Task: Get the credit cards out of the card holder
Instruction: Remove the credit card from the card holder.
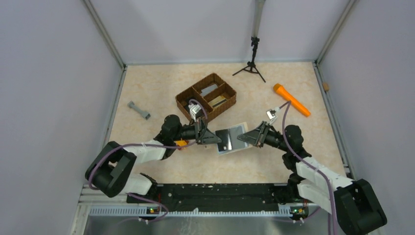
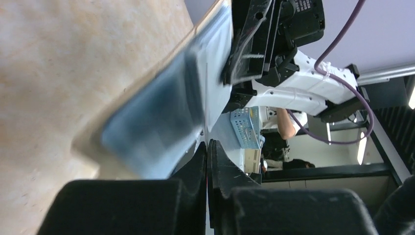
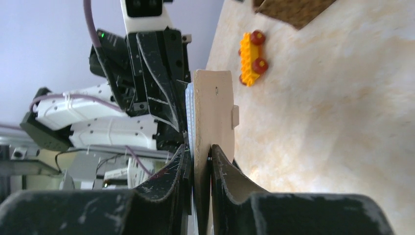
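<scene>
Card holder (image 1: 234, 137) held open between my two arms, just in front of the wicker tray (image 1: 195, 85). And my right gripper (image 3: 200, 159) has it. The jaws are pinched narrow on the cream-beige flap, whose edge runs straight up out of the grip. The little stud shows on the outer face, the pale blue lining on the other side.

From overhead, that right gripper (image 1: 244, 139) meets the card holder at its right edge. My left gripper (image 1: 214, 138) comes in at the left edge, so the two face each other tip to tip across it.

Now the left gripper (image 2: 207, 152) up close: jaws pressed flat together, no gap at all. The card holder's (image 2: 151, 122) blue inside sits blurred just beyond the tips, and a thin pale edge runs down toward the seam. Whether anything thin is caught in there, I cannot tell. From above, a dark panel shows on the open left half. Card or pocket, I can't make out.

Over in the tray, one of the credit cards (image 1: 218, 101), tan, lies flat in the right-hand compartment. A grey flat piece (image 1: 210, 90) sits in the compartment behind it.

Yellow toy brick (image 3: 252, 56) with red wheels on the table (image 1: 161, 98) beside my left arm. Orange stick (image 1: 291, 99) well off to the right, grey dumbbell-shaped bit (image 1: 139, 110) off to the left.
</scene>
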Tool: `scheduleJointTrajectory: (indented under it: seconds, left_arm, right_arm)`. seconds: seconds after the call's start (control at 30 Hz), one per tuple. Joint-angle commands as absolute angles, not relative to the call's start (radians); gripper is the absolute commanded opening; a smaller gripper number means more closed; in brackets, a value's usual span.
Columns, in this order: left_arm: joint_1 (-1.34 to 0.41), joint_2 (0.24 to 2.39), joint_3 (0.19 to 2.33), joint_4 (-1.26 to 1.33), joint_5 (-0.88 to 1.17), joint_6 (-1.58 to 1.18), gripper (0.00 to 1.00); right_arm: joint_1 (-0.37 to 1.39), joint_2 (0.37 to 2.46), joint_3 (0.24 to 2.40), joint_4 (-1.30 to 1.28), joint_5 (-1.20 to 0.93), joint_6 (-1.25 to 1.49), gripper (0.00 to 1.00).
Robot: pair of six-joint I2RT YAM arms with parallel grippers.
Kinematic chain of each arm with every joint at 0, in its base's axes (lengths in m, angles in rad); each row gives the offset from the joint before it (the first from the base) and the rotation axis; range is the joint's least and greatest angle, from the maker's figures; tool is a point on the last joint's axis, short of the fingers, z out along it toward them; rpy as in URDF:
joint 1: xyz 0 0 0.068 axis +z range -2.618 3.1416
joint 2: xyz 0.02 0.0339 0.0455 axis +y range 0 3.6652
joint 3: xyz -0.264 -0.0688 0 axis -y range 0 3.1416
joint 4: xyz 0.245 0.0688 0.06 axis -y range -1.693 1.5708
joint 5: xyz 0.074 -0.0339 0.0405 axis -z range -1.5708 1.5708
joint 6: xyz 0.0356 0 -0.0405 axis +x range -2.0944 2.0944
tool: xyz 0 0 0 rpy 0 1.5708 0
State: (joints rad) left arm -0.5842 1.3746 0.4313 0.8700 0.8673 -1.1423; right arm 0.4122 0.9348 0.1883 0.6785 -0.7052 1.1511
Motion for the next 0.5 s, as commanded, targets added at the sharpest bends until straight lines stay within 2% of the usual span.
scheduleJointTrajectory:
  seconds: [0.0,0.2,0.33,0.47]
  left_arm:
    - [-0.516,1.315,0.407,0.818,0.922,-1.099,0.0]
    - [-0.442,1.216,0.529,0.369,0.848,-0.884,0.0]
    - [-0.394,1.232,0.727,0.019,0.658,-0.755,0.0]
    - [-0.348,1.286,0.857,-0.128,0.476,-0.731,0.0]
  right_arm:
    - [0.283,0.907,0.203,0.64,-0.783,1.08,0.0]
    - [0.157,0.916,0.239,0.508,-0.809,0.987,0.0]
    - [0.155,0.909,0.325,0.273,-0.699,0.839,0.0]
    - [0.155,0.881,0.388,0.134,-0.609,0.748,0.0]
